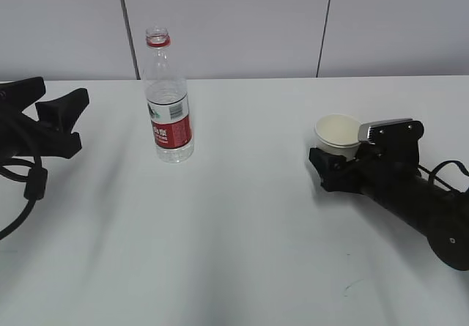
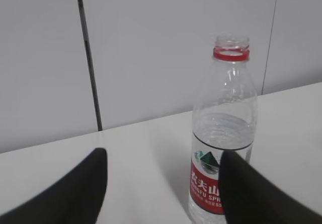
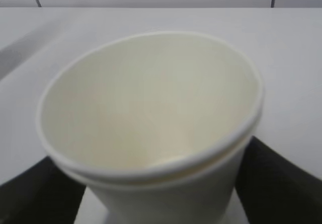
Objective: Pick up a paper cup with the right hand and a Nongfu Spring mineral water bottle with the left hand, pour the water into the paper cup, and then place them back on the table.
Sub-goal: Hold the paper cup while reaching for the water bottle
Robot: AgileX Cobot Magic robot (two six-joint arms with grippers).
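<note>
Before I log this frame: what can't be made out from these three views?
- Right claw grip: in the right wrist view the paper cup fills the frame and hides the finger contact; the claw itself is open.
- Cup base: cut off by the bottom edge there, and hidden behind the claw in the exterior view.
- Bottle base: cut off in the left wrist view, partly behind a finger.
- Left claw: its arm runs off the exterior view's left edge.
</note>
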